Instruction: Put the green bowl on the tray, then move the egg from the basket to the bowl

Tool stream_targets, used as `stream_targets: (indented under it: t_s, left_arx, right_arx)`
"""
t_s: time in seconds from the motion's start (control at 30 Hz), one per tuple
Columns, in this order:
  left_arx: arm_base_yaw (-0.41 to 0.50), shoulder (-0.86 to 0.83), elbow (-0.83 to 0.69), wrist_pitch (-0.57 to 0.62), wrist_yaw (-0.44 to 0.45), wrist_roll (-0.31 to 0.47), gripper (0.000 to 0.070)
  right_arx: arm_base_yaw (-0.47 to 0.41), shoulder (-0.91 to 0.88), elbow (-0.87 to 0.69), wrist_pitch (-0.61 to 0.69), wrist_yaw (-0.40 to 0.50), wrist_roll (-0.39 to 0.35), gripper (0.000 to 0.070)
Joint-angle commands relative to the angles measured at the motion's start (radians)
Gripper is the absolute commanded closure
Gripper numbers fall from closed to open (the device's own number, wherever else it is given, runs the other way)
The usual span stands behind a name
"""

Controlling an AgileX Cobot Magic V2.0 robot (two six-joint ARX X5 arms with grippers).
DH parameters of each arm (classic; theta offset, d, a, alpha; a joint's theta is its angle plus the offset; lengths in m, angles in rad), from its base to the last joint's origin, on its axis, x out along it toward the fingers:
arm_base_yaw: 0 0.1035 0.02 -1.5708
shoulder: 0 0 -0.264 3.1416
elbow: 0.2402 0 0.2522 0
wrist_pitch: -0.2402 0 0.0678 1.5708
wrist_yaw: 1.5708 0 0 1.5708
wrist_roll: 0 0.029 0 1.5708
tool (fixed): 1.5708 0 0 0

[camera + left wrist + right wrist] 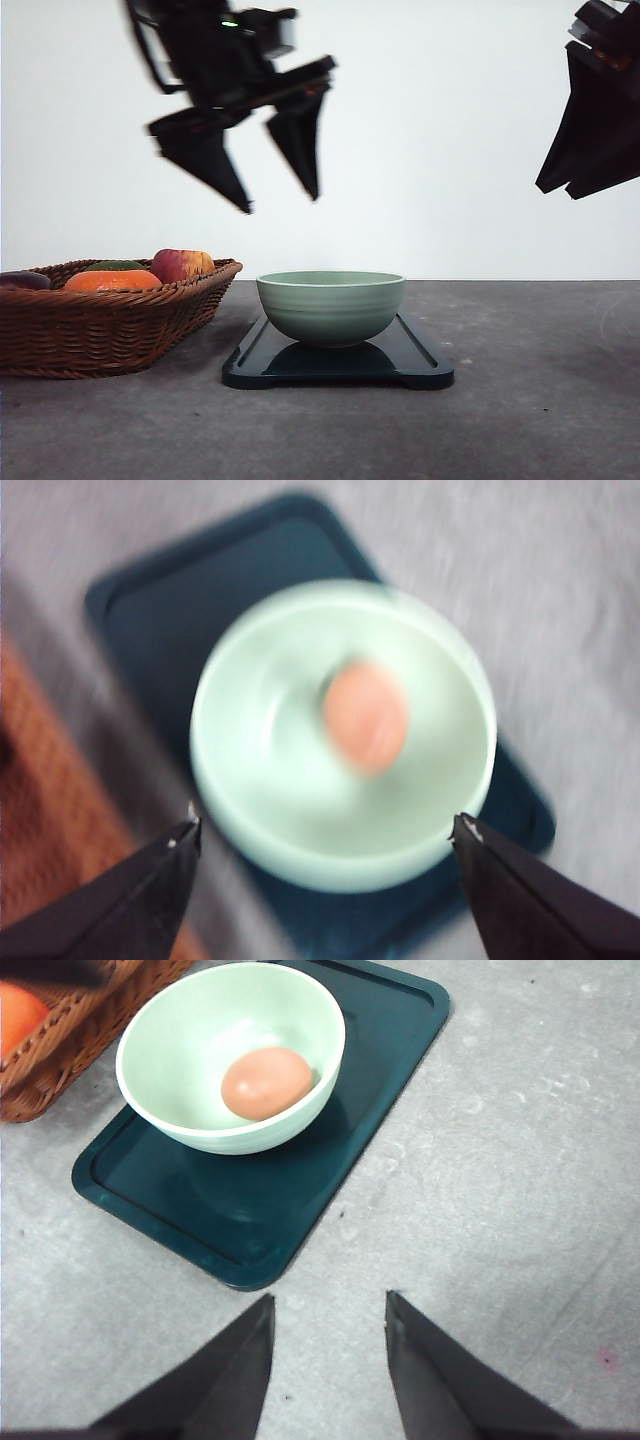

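The tray (420, 368) sits near the front edge of the grey counter (540, 400), w/ the green bowl (331, 306) on it. A brown egg (266, 1082) lies inside the bowl. The basket (100, 325) is just beside the tray, by the counter's left edge. Left pincer (282, 203) hangs high over the bowl, wide apart, holding nothing. Right pincer (328, 1305) is only slightly open, nothing in it.
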Motion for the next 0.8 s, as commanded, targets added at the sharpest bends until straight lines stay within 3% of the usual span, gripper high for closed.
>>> stream_targets:
  t_s: [0.0, 0.2, 0.4, 0.6, 0.77]
  left_arx:
    - [0.001, -0.057, -0.075, 0.028, -0.005, -0.021, 0.0187]
    - [0.049, -0.307, -0.341, 0.077, -0.006, -0.106, 0.0187]
    - [0.119, -0.55, -0.547, 0.082, -0.006, -0.111, 0.0188]
    - [0.211, -0.749, -0.676, 0.078, -0.001, -0.102, 0.0194]
    - [0.279, -0.835, -0.693, 0.051, 0.001, -0.1, 0.0194]
  right_arx:
    - [0.005, 0.008, 0.005, 0.003, 0.0, -0.001, 0.0488]
    - [0.005, 0.008, 0.005, 0.003, 0.0, -0.001, 0.0488]
    - [0.005, 0.008, 0.005, 0.003, 0.0, -0.002, 0.0488]
    - [0.005, 0.008, 0.005, 0.004, 0.0, -0.005, 0.0488]
    - [0.005, 0.008, 0.005, 0.003, -0.001, -0.005, 0.0487]
